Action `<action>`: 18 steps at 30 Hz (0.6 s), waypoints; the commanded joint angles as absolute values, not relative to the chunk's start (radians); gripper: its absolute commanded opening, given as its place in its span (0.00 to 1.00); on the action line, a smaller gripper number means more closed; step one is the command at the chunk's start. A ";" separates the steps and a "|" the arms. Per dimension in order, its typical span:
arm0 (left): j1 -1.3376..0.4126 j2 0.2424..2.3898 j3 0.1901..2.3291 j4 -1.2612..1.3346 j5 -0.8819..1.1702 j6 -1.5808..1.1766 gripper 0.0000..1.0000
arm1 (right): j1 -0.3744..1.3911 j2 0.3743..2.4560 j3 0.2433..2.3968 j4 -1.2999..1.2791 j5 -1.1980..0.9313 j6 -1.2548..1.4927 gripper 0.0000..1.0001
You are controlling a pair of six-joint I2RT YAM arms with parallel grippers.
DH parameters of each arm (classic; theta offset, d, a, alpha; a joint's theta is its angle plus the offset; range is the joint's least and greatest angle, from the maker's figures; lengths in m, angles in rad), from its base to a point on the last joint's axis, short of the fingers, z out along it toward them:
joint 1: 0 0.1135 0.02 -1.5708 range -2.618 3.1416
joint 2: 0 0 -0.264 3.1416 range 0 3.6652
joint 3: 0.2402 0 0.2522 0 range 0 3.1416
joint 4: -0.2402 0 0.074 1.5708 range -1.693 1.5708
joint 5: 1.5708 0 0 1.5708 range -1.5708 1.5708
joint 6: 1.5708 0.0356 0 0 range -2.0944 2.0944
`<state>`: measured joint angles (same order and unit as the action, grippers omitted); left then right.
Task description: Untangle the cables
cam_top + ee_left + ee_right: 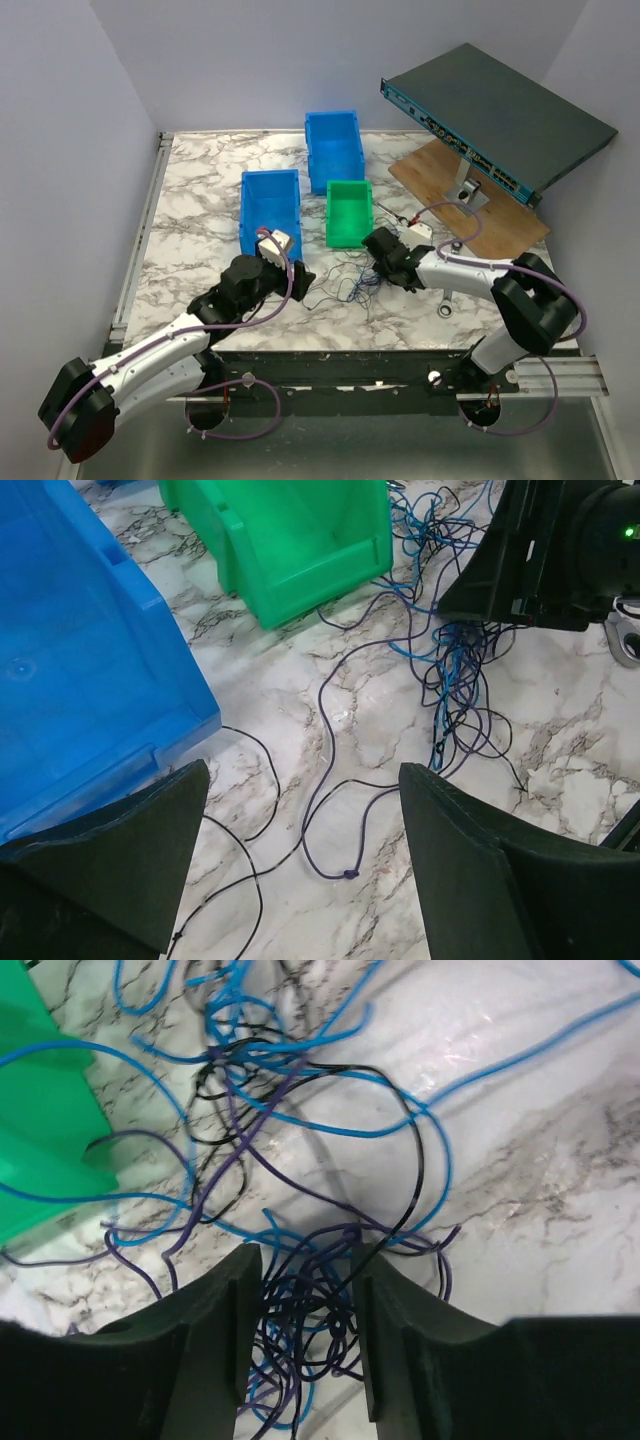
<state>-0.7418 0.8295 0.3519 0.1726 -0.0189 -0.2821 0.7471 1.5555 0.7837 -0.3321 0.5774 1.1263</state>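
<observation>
Right wrist view: my right gripper [306,1260] stands with its fingers a narrow gap apart, straddling the densest clump of the cables [300,1330]. Blue, purple and black strands are bunched between them. I cannot tell whether I pinch them or only bracket them. The rest of the tangle fans out ahead of my fingertips, and a few loops run off to the left, near the green bin [40,1130].

My left gripper [300,780] hangs with its fingers wide apart, holding nothing. One dark strand with a small knot lies on the table [560,720] just below the gap. The main tangle sits ahead and to the right, under my other hand.

The risk I see is closing on the whole clump and pulling, which would take several wires at once and cinch the knot tighter. The loops by the bin could snag its corner and drag it. With nothing pinning the loose ends, the whole mass may simply slide along.
</observation>
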 commanded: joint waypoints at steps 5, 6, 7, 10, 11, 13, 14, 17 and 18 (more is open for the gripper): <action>-0.744 0.870 0.372 0.194 0.000 -0.273 0.80 | 0.753 1.336 0.835 -0.460 0.806 1.052 0.07; -0.745 0.883 0.382 0.190 0.020 -0.269 0.80 | 0.753 1.300 0.851 -0.460 0.805 1.021 0.06; -0.744 0.895 0.389 0.184 0.034 -0.267 0.80 | 0.753 1.262 0.866 -0.458 0.798 0.982 0.05; -0.744 0.917 0.399 0.187 0.069 -0.262 0.80 | 0.753 1.188 0.923 -0.454 0.772 0.894 0.03; -0.744 0.922 0.396 0.197 0.086 -0.260 0.80 | 0.753 1.169 0.941 -0.452 0.756 0.871 0.03; -0.744 0.935 0.395 0.217 0.124 -0.250 0.80 | 0.753 1.149 0.979 -0.450 0.729 0.831 0.03; -0.745 0.943 0.398 0.219 0.141 -0.245 0.80 | 0.753 1.147 1.000 -0.454 0.715 0.817 0.03; -0.746 0.964 0.403 0.235 0.178 -0.230 0.79 | 0.752 1.145 1.062 -0.476 0.683 0.790 0.03; -0.746 0.968 0.402 0.242 0.188 -0.227 0.79 | 0.753 1.145 1.077 -0.480 0.670 0.780 0.03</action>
